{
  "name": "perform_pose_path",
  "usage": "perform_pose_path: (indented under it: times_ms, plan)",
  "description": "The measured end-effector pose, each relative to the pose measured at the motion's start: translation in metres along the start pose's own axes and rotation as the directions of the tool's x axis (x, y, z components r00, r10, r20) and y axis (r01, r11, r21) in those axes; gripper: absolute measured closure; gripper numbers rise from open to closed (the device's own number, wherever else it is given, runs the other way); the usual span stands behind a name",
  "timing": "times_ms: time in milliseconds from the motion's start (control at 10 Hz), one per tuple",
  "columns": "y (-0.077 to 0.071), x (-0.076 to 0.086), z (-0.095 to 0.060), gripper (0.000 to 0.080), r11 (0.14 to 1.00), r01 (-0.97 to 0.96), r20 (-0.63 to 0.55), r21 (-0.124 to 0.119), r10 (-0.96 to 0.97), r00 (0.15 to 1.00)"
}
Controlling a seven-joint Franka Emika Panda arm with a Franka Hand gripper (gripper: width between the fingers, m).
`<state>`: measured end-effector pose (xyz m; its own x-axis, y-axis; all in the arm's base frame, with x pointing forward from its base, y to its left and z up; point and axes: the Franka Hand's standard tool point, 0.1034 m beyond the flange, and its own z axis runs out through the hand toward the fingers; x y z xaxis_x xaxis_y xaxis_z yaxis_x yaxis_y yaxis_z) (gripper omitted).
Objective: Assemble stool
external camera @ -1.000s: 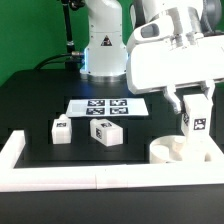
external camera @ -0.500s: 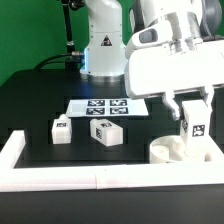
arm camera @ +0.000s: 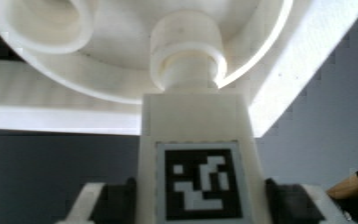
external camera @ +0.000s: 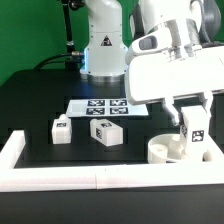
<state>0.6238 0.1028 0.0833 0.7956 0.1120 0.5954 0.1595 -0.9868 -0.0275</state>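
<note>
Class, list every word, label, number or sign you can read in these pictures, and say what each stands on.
No words, brands or numbers are readable.
Marker board: four square black-and-white tags, patterns only.
First loose leg, at the exterior view's left: one such tag.
Second loose leg: such tags, patterns only.
Upright leg: same kind of tag, no letters.
Arm base: small dark mark, too blurred to read.
</note>
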Motion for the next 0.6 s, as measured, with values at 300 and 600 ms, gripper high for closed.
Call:
perform_pose_path:
  times_ms: [300,600]
  plan:
    - [0.0013,-0.0002,0.0004,0.0462,1.000,-0.001,0.002,-0.001,0.001,1.000]
    - [0.0024,-0.0004,0.0004,0.0462,1.000,-0.002,0.008,-0.001,0.002,1.000]
